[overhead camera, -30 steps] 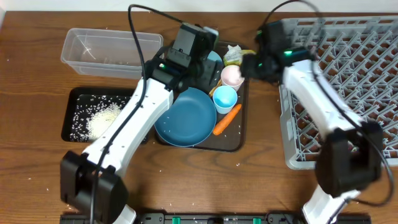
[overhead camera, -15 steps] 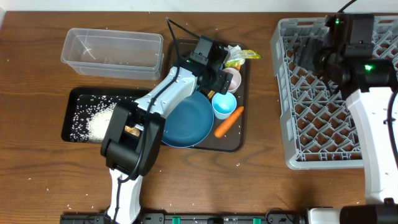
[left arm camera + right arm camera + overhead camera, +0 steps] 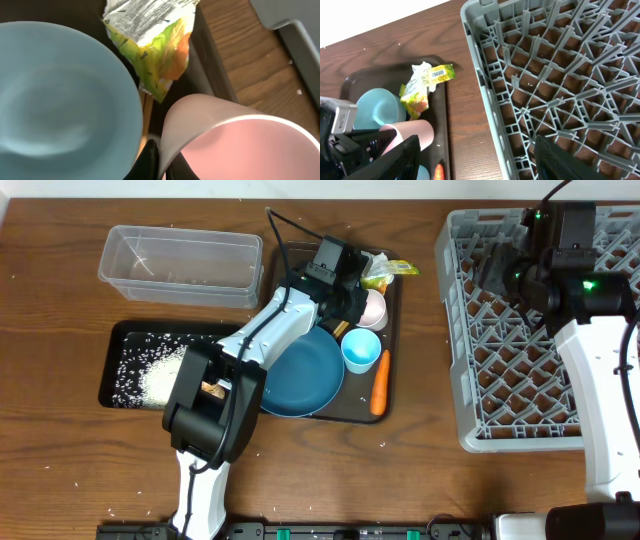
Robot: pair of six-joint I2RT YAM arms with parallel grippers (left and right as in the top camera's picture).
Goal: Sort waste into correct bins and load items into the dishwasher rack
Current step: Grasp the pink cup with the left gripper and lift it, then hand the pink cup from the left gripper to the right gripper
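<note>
My left gripper point(image 3: 161, 164) is clamped on the pink cup point(image 3: 240, 145), pinching only a thin bit of its wall near the rim. The cup sits right of my fingers, and the small light-blue bowl point(image 3: 60, 100) crowds in just to their left. Straight ahead of the fingertips lies the yellow-green wrapper point(image 3: 150, 45), w/ a thin wooden chopstick point(image 3: 146, 107) running btwn bowl and cup. My right gripper point(image 3: 476, 141) hangs w/ fingers wide apart, nothing btwn them, above the edge of the dishwasher rack point(image 3: 560, 75). Risks, as I judge them: the grip is on an edge only, so the cup prob. swings or slips out once lifted, esp. if I move fast. Quarters are tight, so a tilted lift could knock the bowl, drag the chopstick or flick the wrapper off the serving tray point(image 3: 362, 416). The light-blue cup point(image 3: 361, 350) and carrot point(image 3: 379, 387) lie just behind my left fingers, and backing out low would hit them. The rack is well apart to the right w/ the right gripper parked over it, so carrying across risks a clash.
</note>
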